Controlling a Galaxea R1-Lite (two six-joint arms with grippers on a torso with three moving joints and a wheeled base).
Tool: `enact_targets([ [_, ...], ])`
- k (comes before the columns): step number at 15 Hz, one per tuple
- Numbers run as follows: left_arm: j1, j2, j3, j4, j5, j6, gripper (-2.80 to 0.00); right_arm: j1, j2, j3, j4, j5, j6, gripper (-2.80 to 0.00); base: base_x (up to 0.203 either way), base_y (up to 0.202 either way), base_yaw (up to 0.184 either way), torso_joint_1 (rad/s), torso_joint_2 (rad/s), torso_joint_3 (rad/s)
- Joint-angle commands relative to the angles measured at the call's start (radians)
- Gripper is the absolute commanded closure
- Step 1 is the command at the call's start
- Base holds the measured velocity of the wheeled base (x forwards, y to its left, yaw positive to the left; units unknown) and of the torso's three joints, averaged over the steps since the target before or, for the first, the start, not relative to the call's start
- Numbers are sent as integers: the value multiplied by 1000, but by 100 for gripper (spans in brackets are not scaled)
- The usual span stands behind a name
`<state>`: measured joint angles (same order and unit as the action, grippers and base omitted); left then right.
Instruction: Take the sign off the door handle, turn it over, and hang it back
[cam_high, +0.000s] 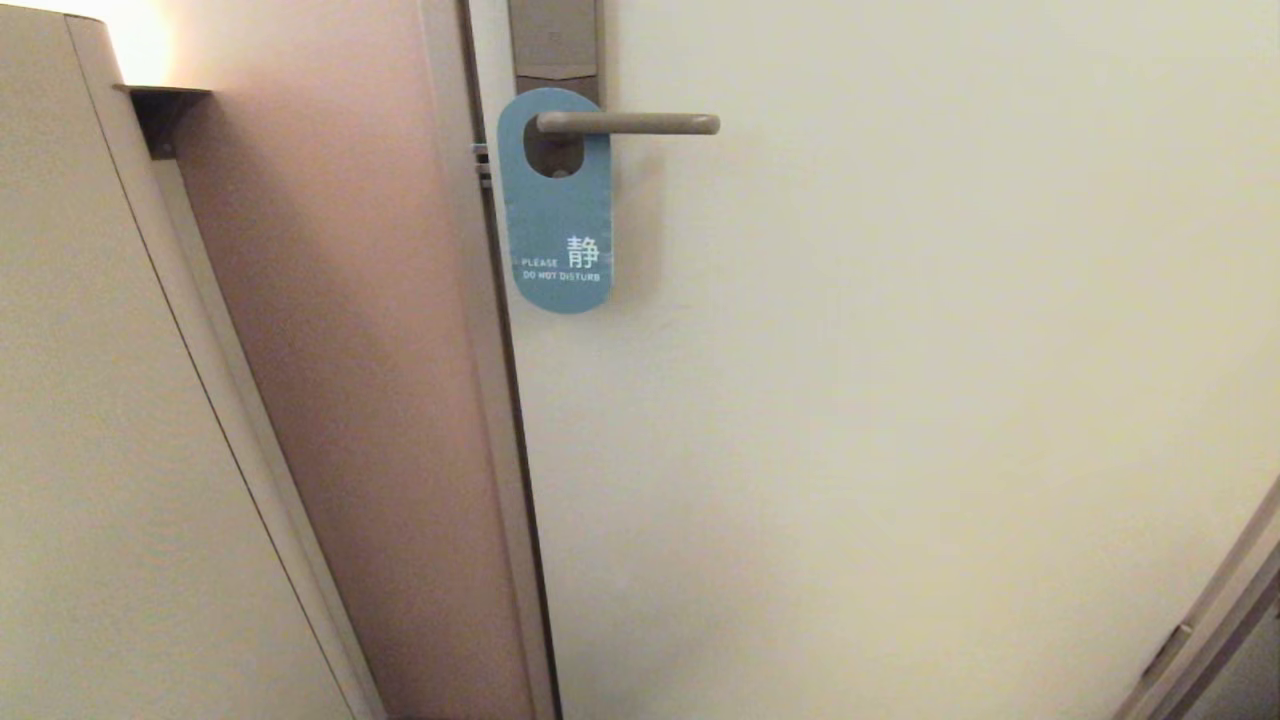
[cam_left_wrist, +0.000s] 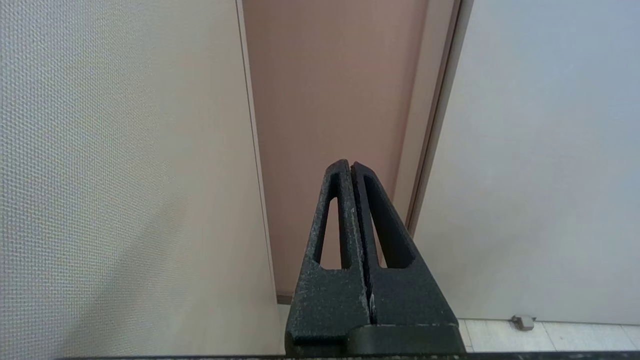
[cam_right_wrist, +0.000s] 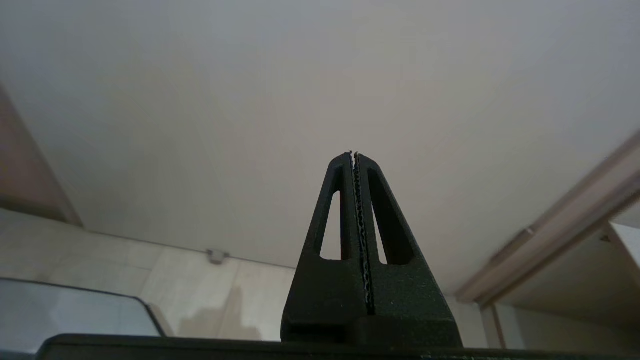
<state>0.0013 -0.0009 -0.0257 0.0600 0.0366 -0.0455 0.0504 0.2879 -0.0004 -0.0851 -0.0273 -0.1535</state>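
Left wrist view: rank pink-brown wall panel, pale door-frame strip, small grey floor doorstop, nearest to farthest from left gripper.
1. Pink-brown wall panel: straight ahead of the shut left gripper.
2. Pale door-frame strip: beside the panel, toward the door.
3. Small grey doorstop: at the door's foot, on the tiles.

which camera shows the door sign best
The head view. The sign hangs in full on the door handle, blue side out, its "PLEASE DO NOT DISTURB" print readable. The left wrist view shows only the shut left tool before wall and door; the right wrist view only the shut right tool before the door. Neither shows the sign.
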Motion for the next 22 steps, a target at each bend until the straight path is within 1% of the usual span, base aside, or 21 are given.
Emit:
enact_targets([
  [1,0,1,1,1,0,0,0,-3,-69,0,11,3,0,0,0,0,0,0,0,0],
  [6,2,1,1,0,0,0,0,-35,-183,0,53,60,5,0,0,0,0,0,0,0],
  [11,0,1,0,1,0,0,0,-41,-288,0,80,60,5,0,0,0,0,0,0,0],
  [17,0,1,1,0,0,0,0,-41,-288,0,84,60,11,0,0,0,0,0,0,0],
  [20,0,1,1,1,0,0,0,-41,-288,0,86,54,57,0,0,0,0,0,0,0],
  [22,0,1,-1,0,0,0,0,-41,-288,0,88,52,68,0,0,0,0,0,0,0],
])
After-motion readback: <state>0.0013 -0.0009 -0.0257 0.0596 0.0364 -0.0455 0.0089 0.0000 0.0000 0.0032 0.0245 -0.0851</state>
